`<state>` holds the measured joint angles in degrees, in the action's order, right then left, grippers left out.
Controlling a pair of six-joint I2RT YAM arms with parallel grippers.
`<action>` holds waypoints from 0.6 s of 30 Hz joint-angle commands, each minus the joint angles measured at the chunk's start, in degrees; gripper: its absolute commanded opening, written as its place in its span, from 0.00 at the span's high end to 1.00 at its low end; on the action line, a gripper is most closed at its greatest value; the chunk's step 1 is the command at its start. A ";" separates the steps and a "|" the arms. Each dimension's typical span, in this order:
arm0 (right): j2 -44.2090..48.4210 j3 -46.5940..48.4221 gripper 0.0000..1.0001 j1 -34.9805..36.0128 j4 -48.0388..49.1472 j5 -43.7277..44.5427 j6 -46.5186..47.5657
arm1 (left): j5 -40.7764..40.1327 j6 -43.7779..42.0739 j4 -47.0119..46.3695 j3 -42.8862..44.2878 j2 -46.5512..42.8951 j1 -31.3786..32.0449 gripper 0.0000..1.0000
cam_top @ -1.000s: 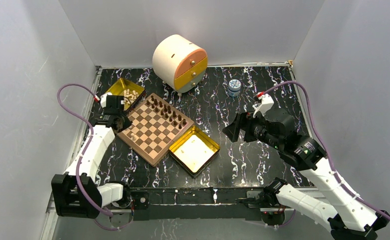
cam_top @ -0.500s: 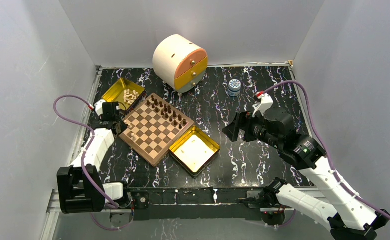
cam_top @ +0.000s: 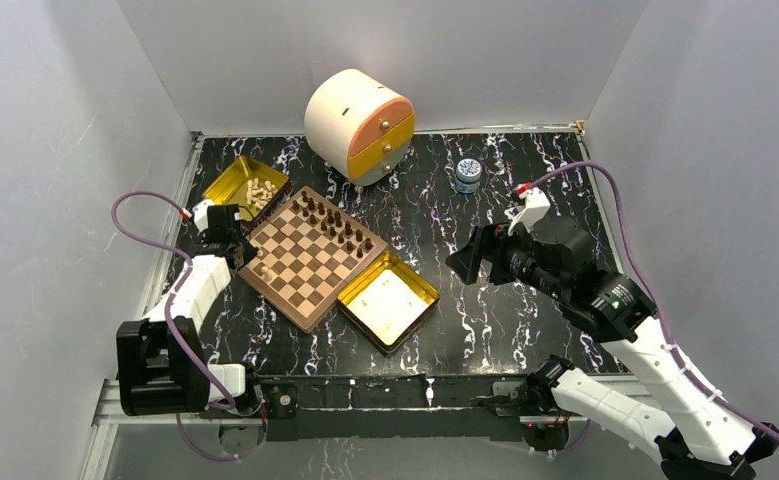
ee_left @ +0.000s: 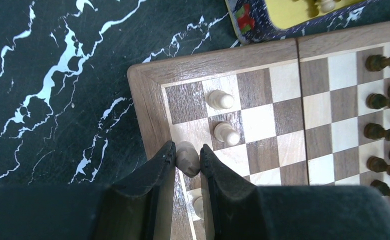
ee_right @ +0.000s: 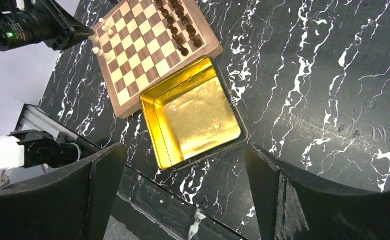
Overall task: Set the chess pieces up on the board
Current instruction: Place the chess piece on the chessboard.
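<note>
The board [cam_top: 305, 282] lies left of centre. Dark chess pieces [cam_top: 337, 225] stand in two rows along its far right side. My left gripper [ee_left: 187, 157] is shut on a light tan piece [ee_left: 188, 161], held over the board's [ee_left: 147, 115] outer column by the rim. Two light pieces [ee_left: 220, 100] [ee_left: 226, 133] stand on squares just beyond it, and another [ee_left: 198, 205] shows below the fingers. My right gripper [ee_right: 182, 190] hangs open and empty high over the table, right of the board [ee_right: 125, 107].
A gold tin [cam_top: 227, 182] holding several light pieces sits behind the board's left corner. An empty gold tin [cam_top: 389, 300] touches the board's near right side. A round cream drawer unit [cam_top: 359, 126] and a small jar [cam_top: 468, 175] stand at the back.
My left gripper has come down at the board's left edge, still shut on the light piece. The right arm has barely moved.
</note>
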<state>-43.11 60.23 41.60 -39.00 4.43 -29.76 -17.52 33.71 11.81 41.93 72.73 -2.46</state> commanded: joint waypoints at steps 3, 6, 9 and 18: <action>1.06 2.66 0.03 -0.21 1.39 1.29 0.49 | 0.90 0.93 -1.08 -0.49 1.08 -0.09 0.88; 1.17 2.44 0.03 -0.26 1.41 1.19 0.49 | 0.66 0.91 -1.10 -0.45 1.32 -0.09 0.88; 1.19 2.51 0.03 -0.25 1.39 1.42 0.63 | 0.64 0.83 -1.14 -0.63 1.36 -0.09 0.88; 1.58 3.03 0.02 -0.26 1.22 1.51 0.75 | 0.76 0.47 -2.87 -1.46 1.70 -0.09 0.88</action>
<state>-42.65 60.23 41.60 -39.11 4.82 -29.69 -16.36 34.09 9.82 41.04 74.43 -2.46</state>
